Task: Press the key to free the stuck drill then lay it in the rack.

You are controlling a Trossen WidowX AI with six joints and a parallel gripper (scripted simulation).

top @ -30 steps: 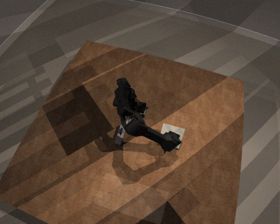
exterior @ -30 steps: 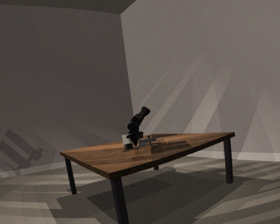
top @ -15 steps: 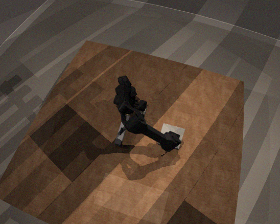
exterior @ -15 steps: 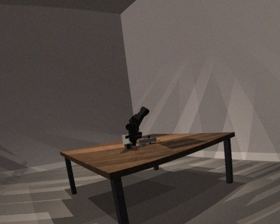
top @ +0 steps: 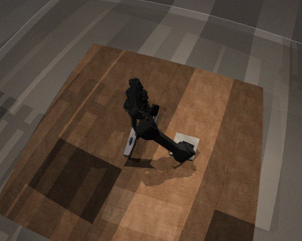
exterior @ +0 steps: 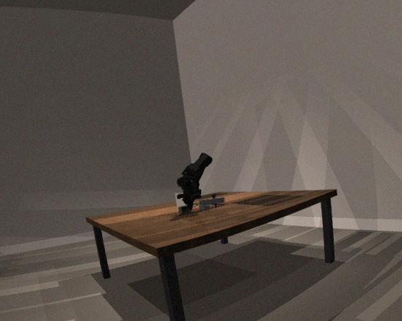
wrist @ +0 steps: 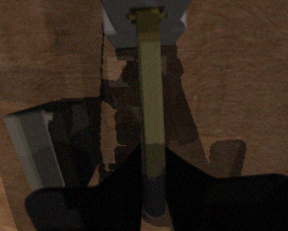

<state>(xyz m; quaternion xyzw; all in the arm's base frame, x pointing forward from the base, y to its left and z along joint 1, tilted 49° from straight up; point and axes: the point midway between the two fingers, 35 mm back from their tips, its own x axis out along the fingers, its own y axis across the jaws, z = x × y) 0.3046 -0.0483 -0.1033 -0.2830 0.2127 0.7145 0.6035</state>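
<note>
Tabletop (wrist: 237,74) below; hand (wrist: 154,197) clamps drill (wrist: 152,94), pointing away lengthwise.

Black arm (top: 155,133) (bent) reaches over white block (top: 189,141).

Olive-yellow drill (wrist: 151,94), grey block (wrist: 143,22), black arm (top: 158,137), white pad (top: 189,141), striped brown wooden table (top: 210,148)

One black robot arm (top: 155,136), one yellow-green drill (wrist: 152,99), one pale block (top: 188,140), one grey rack (top: 130,146), one wooden surface (top: 210,121).
</note>
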